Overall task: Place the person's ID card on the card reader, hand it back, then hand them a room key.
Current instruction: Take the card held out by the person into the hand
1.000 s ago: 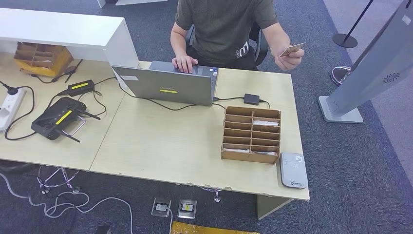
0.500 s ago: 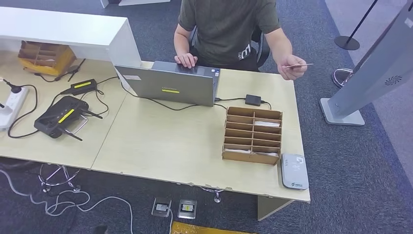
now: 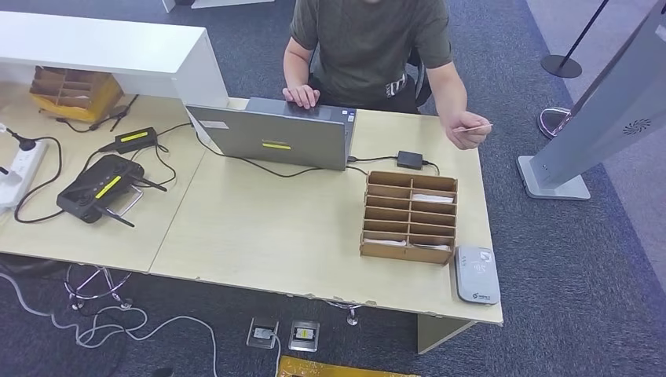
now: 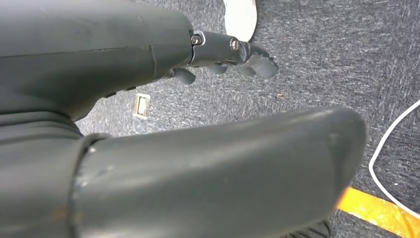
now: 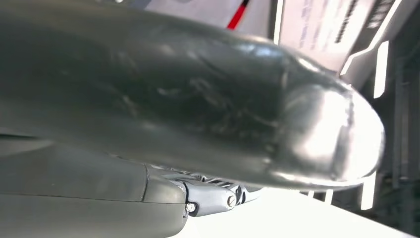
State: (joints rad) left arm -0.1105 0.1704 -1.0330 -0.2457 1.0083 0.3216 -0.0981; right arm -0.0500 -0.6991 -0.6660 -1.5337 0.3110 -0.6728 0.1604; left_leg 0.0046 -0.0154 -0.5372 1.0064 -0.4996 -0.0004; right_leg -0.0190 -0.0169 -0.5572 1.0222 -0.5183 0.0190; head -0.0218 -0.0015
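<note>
Nothing done yet: the card is in the person's hand, far from my left hand, which is empty and loosely spread, reader untouched, my right hand's state unclear.

We see our left hand as smooth dark-grey plastic with a thick rounded thumb, slim darker fingers and small silver screws; our right hand is glossy dark grey with silver screws.
</note>
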